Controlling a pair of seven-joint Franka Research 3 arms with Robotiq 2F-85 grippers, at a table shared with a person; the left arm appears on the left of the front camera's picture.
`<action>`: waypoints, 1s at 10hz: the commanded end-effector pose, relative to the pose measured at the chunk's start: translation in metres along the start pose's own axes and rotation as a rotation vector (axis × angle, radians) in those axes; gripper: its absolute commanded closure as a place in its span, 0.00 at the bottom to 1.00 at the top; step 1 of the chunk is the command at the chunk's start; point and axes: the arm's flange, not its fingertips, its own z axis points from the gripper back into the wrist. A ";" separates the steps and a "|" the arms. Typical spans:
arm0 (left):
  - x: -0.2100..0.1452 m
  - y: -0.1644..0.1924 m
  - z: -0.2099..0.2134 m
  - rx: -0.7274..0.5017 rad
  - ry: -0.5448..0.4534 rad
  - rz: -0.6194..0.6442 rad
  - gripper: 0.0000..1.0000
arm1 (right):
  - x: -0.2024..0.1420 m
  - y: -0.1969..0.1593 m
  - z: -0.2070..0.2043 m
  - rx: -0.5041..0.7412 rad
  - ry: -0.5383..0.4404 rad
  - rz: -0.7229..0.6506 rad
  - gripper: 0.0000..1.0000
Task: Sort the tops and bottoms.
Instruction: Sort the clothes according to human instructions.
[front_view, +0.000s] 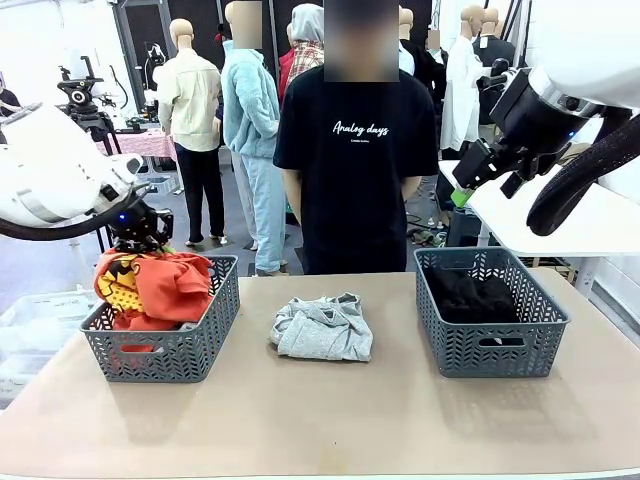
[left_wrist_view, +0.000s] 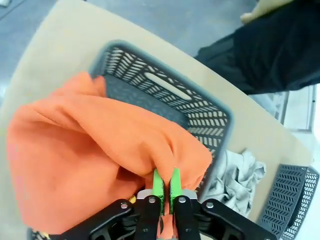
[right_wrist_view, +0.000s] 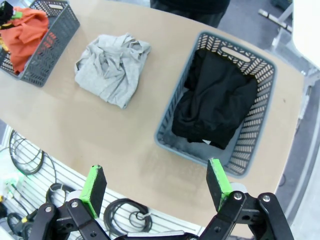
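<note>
We log a tan table (front_view: 320, 420) under bright, even light. Grey floor (front_view: 50, 270) beyond its far edge; white table (front_view: 520, 225) off its right; pink cloth (front_view: 150, 143) far behind its left corner.

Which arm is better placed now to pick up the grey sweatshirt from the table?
Probably the right. The right gripper is open and empty above the table, while the left gripper is shut on the orange T-shirt over the left basket. The grey sweatshirt lies between that and the right basket.
</note>
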 end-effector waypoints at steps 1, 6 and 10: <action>0.002 -0.002 -0.001 -0.029 0.021 -0.028 1.00 | 0.001 0.000 0.001 -0.006 0.012 -0.002 0.00; 0.007 -0.011 0.021 0.012 -0.062 -0.072 0.20 | 0.001 0.000 0.001 -0.006 0.012 -0.002 0.00; 0.003 -0.029 0.056 0.102 -0.025 -0.190 0.00 | 0.001 0.000 0.001 -0.006 0.012 -0.002 0.00</action>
